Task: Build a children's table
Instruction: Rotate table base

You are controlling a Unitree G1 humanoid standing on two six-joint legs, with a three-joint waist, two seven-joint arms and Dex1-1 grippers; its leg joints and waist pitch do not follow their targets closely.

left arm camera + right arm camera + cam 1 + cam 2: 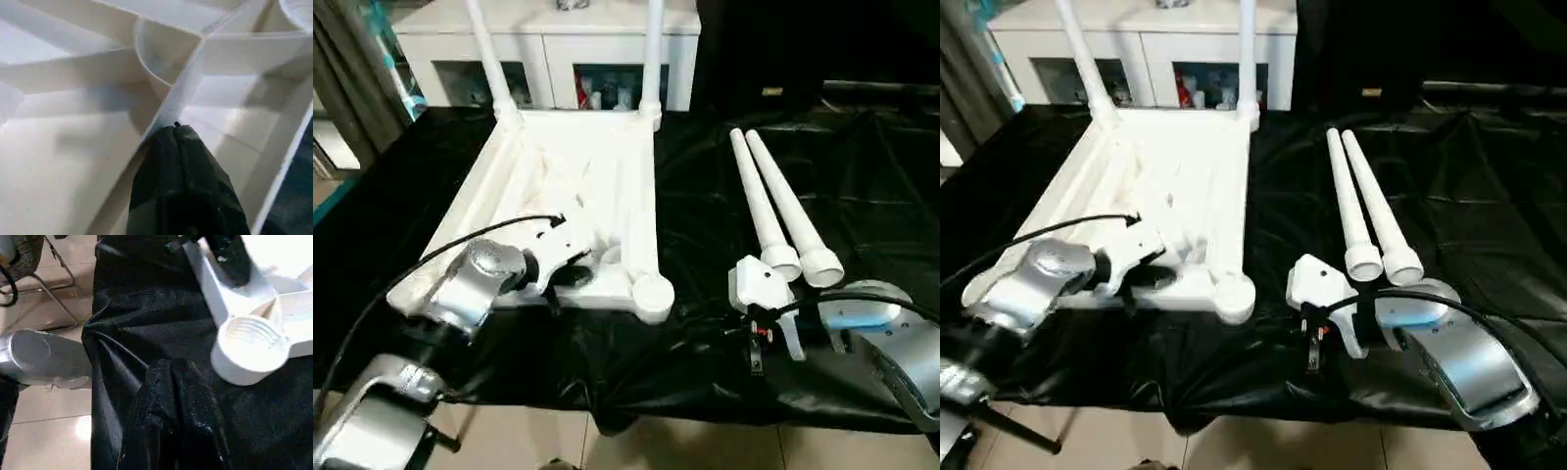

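Observation:
The children's table [570, 186] lies upside down on the black cloth, ribbed underside up. Two white legs [485, 54] [654, 49] stand upright in its far corner sockets. Two loose legs [762, 201] [795, 211] lie side by side on the cloth to its right. My left gripper [176, 129] is shut, its black tips resting against a rib [183, 88] inside the near edge of the underside. My right gripper [171, 368] is shut and low over the cloth, just short of the open near-right corner socket [252, 350], holding nothing.
A white glass-door cabinet [548, 44] stands behind the black-draped table [881, 166]. The cloth's front edge drops to tiled floor [705, 446]. A metal chair base [54, 289] is on the floor. A black cable [440, 250] runs along my left arm.

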